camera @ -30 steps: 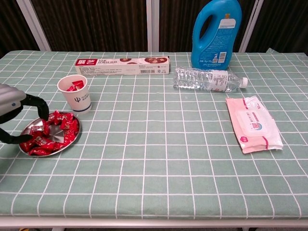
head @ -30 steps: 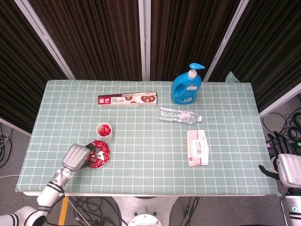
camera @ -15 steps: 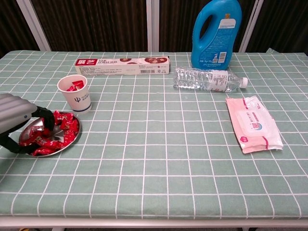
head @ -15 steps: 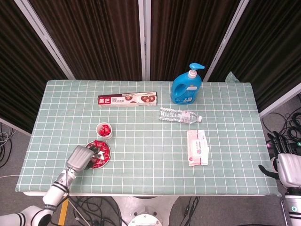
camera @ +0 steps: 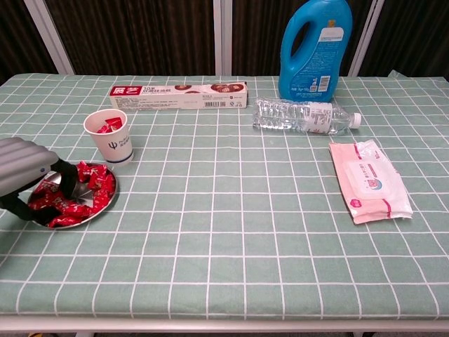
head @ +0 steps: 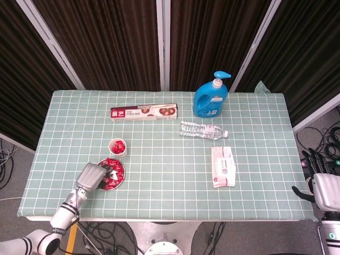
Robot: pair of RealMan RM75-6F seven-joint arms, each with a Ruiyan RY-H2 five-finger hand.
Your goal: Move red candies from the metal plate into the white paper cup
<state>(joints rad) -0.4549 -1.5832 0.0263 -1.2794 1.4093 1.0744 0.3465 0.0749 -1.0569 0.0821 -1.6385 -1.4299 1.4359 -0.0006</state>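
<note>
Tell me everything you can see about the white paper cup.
The white paper cup is a small cup that tapers slightly towards its base, white with a dark blue emblem and a blue band near the bottom. It stands upright on the checked tablecloth, near the table's left side, just behind the metal plate and in front of the long baking paper box. It is open at the top and already holds a few red candies. Nothing grips it; the left hand is over the plate instead.
</note>
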